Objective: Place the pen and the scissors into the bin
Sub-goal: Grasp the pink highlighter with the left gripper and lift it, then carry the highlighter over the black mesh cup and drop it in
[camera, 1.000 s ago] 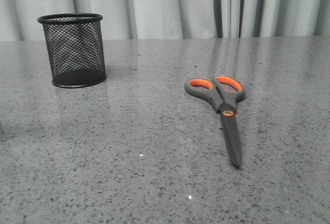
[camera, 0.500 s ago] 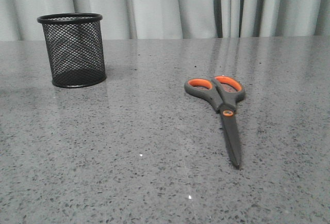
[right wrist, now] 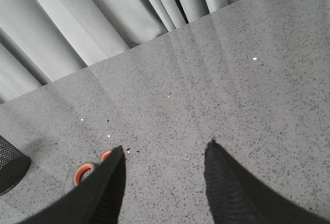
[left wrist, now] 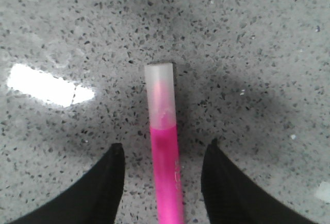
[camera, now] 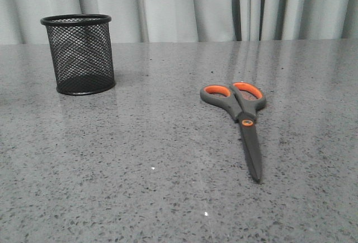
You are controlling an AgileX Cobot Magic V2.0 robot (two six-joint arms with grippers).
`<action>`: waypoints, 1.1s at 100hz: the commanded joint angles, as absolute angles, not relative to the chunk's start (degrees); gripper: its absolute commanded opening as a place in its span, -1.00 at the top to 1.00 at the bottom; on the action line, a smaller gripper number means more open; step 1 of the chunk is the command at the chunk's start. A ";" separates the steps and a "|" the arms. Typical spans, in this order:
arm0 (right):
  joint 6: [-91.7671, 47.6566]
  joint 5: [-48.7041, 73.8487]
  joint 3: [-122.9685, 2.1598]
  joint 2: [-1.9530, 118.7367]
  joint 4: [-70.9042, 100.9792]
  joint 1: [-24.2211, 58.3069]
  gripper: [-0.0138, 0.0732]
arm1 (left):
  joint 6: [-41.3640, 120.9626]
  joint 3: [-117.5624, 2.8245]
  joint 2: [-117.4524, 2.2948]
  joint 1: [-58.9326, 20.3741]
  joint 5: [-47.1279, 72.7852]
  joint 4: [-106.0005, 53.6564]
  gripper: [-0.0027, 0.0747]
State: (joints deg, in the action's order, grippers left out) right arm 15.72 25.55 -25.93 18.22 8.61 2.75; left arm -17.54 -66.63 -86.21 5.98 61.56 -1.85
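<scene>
— Grey speckled stone is filling the tabletop (camera: 145,159), and pale curtains (camera: 184,5) are hanging behind it. What is sitting on the left?

— At the far left the bin (camera: 79,53) is standing upright on the table, its black mesh showing nothing inside from the front view. No label or lettering is showing on it.

— And further right?

— Well apart from the bin, the scissors (camera: 241,120) are lying flat with blades closed, orange-lined loops pointing toward the curtains and the tip pointing toward the camera. I am finding no brand mark on them.

— Where is the pen?

— It is showing only in the left wrist view. The pen (left wrist: 165,152) is lying on the stone between the fingers of the left gripper (left wrist: 164,183), its pale cap end pointing away from the wrist. The jaws are standing spread on either side of it, neither finger touching the barrel. Something faint is running along the pink barrel, but it is too blurred to read.

— And the right arm?

— The right gripper (right wrist: 165,183) is hanging with its jaws apart and nothing between them, looking over the table toward the curtains. Both orange scissor loops are peeking out beside a finger (right wrist: 105,188), and the bin's edge is showing at the frame's border.
</scene>
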 commanded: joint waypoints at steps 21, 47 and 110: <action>14.91 22.10 -27.95 19.16 8.33 2.58 -0.05 | -17.36 -68.46 -88.66 6.02 59.28 -2.88 0.18; 14.91 24.30 -27.95 19.16 8.33 2.58 -0.05 | -14.39 -68.39 -91.18 6.02 58.98 -2.88 0.44; 14.91 24.27 -27.95 19.39 8.33 2.58 -0.05 | 58.14 -66.49 -74.45 2.50 32.62 -82.60 0.96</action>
